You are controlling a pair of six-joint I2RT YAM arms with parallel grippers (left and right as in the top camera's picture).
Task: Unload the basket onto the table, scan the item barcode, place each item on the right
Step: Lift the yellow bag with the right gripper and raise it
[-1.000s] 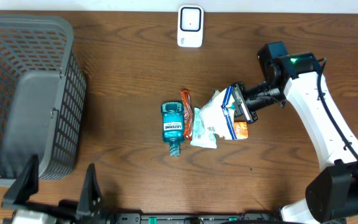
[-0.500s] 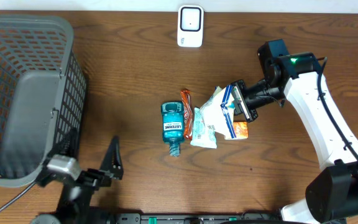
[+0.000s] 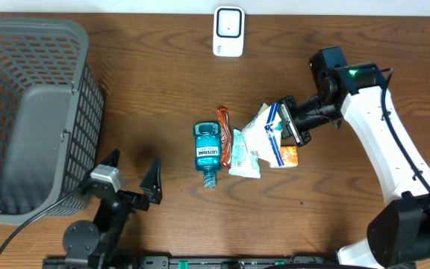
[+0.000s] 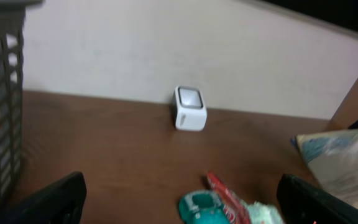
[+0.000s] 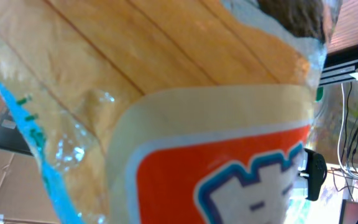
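Left arm (image 3: 114, 202) advanced toward tabletop (image 3: 163, 90) centre, jaws released, empty. Right arm (image 3: 372, 127) unmoved, jaws clenched on snack packet (image 3: 260, 138), right of centre. We advise: turn barcode face toward scanner (image 3: 228, 31), hold steady.

Left gripper (image 3: 134, 166) well above table near front edge, jaws wide apart. Right arm (image 3: 383, 146) extended inward; right gripper (image 3: 290, 125) jaws clamped on packet (image 3: 257, 139).

Checkout mock-up: barcode scanner (image 3: 228, 31), shopping basket (image 3: 28, 112).
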